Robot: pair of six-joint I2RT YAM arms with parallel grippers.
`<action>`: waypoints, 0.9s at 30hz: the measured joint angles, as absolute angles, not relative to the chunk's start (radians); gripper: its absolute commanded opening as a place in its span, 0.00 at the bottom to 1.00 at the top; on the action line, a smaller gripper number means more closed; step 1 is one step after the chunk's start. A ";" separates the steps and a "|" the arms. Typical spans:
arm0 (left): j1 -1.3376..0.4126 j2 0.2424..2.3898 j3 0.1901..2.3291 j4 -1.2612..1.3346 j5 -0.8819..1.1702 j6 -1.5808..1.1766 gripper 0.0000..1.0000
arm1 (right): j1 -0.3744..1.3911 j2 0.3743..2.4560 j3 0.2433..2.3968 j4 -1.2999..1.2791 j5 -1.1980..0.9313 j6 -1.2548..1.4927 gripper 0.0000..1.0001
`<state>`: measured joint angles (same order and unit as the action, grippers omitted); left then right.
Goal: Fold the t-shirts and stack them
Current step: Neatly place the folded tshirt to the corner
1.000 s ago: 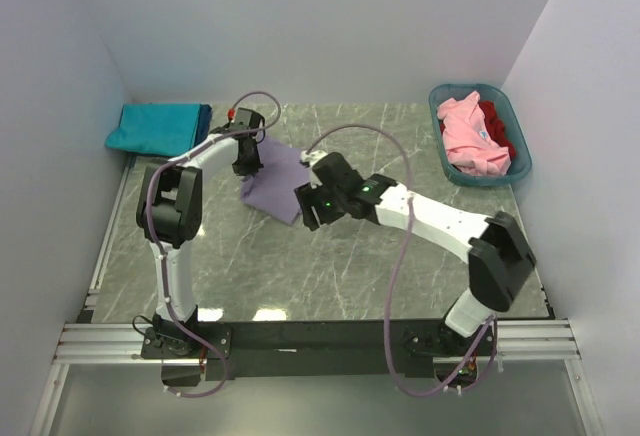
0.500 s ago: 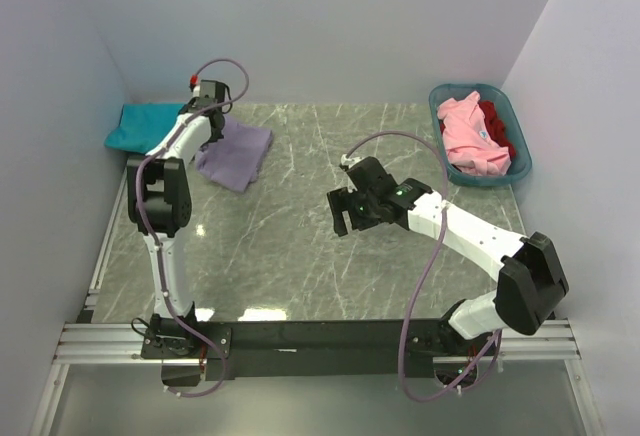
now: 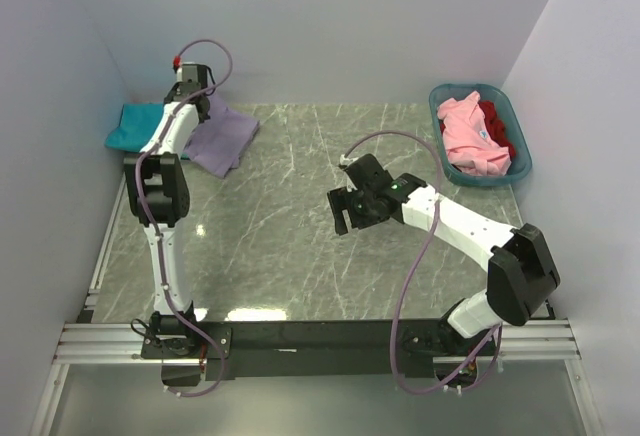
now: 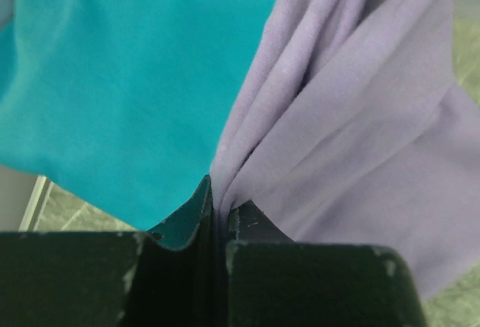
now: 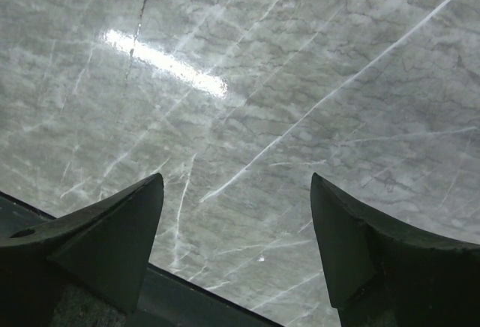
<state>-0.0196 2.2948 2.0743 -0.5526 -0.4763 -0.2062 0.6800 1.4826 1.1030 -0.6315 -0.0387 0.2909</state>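
The large lavender-purple cloth t-shirt (image 3: pixel 224 138) was seen bunched at the far left of the grey marble-patterned table (image 3: pixel 290 246). One edge was lifted and the rest was draped onto the tabletop. A gathered fold of it was pinched by the left gripper (image 4: pixel 217 208). In the left wrist view the pleats were seen running down into the narrow slit between the black fingers, which were pressed together on the cloth. Just beside the purple shirt, a folded teal cloth t-shirt (image 3: pixel 135 126) was seen lying against the left wall; whether the two touched could not be told.

The right gripper (image 3: pixel 342 212) was held over bare marble near the middle of the table, well apart from every shirt. Its jaws were spread wide and nothing was seen between them.

In the far right corner a teal-blue plastic basket (image 3: pixel 522 158) was seen. A crumpled pink t-shirt (image 3: pixel 468 144) and a red t-shirt (image 3: pixel 499 128) beside it were held inside.
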 measured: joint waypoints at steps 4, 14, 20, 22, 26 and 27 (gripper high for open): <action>0.019 2.295 2.099 -0.542 -0.438 -0.223 0.01 | 0.672 1.483 1.115 -0.640 -0.039 0.290 0.85; 0.112 2.295 2.165 -0.560 -0.358 -0.220 0.01 | 0.641 1.497 1.172 -0.670 -0.047 0.282 0.83; 0.150 2.295 2.240 -0.589 -0.337 -0.186 0.01 | 0.641 1.515 1.197 -0.681 -0.050 0.275 0.81; 0.160 2.295 2.254 -0.589 -0.337 -0.177 0.01 | 0.641 1.520 1.200 -0.686 -0.051 0.274 0.81; 0.180 2.295 2.256 -0.597 -0.337 -0.173 0.01 | 0.641 1.525 1.205 -0.702 -0.050 0.272 0.80; 0.186 2.295 2.256 -0.602 -0.336 -0.173 0.01 | 0.641 1.525 1.206 -0.704 -0.050 0.271 0.79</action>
